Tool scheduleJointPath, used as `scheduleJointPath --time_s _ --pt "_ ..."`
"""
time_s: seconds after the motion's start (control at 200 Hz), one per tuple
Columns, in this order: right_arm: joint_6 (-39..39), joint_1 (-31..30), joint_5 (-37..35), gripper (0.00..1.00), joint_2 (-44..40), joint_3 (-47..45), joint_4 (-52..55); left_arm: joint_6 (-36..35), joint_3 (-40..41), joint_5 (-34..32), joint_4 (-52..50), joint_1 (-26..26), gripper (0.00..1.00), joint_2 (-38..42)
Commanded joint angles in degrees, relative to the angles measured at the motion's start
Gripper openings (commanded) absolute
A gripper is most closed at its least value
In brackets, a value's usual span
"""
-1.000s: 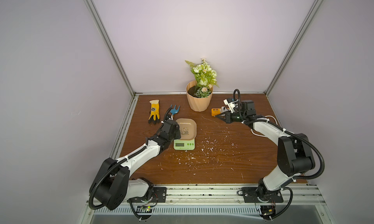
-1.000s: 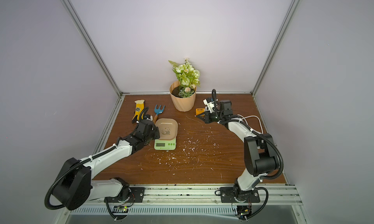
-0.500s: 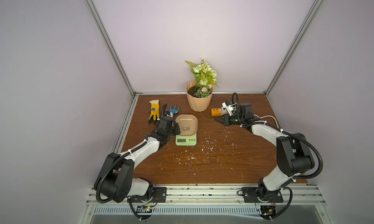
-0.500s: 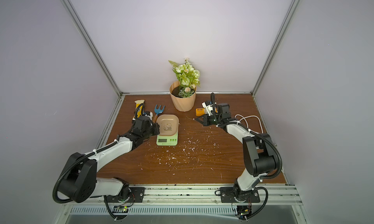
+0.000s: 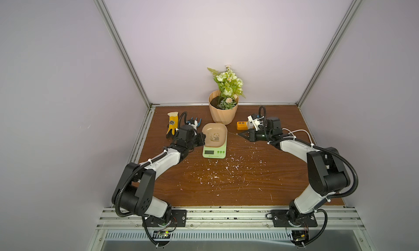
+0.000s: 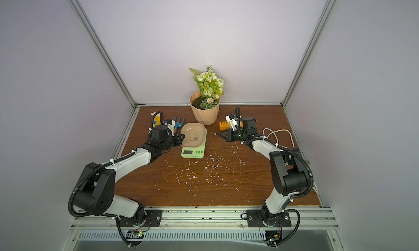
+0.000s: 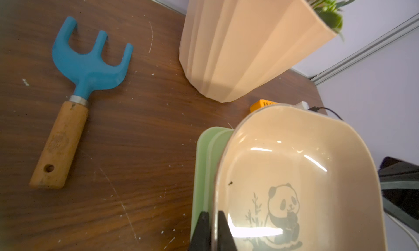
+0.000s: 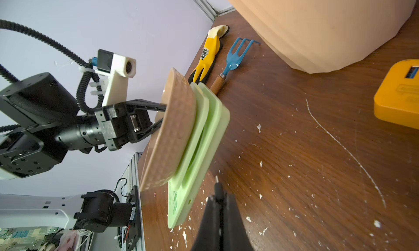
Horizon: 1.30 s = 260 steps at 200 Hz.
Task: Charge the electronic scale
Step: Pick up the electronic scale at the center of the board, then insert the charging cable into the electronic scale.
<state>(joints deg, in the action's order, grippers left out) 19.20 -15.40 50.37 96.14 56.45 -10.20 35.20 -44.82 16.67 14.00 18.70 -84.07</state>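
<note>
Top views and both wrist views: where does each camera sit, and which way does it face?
Top views: high over the front edge, looking down and back across the table; left arm and right arm show whole.
Left wrist: on the left arm, looking past the left gripper, shut on the scale, toward the rake and flower pot.
Right wrist: on the right arm, looking past the shut right gripper at the scale's side and the left gripper.
Shared: both wrist views show scale, rake and pot.
</note>
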Motion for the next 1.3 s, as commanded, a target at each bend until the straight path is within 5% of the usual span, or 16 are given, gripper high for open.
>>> scheduleJointPath --time_s 0.0,0.741,1.296 --pt "1.54 -0.60 1.66 0.00 -0.54 -0.24 -3.74 2.89 -1.84 3.80 7.46 -0.90 0.00 0.53" --pt "7.93 -2.33 4.62 0.00 -1.95 -6.34 -17.01 6.82 6.28 1.38 27.70 -0.94 0.00 3.48" --pt "7.08 -3.13 5.35 0.00 -4.18 -7.65 -19.06 6.30 3.16 -0.45 33.07 1.57 0.00 -0.53"
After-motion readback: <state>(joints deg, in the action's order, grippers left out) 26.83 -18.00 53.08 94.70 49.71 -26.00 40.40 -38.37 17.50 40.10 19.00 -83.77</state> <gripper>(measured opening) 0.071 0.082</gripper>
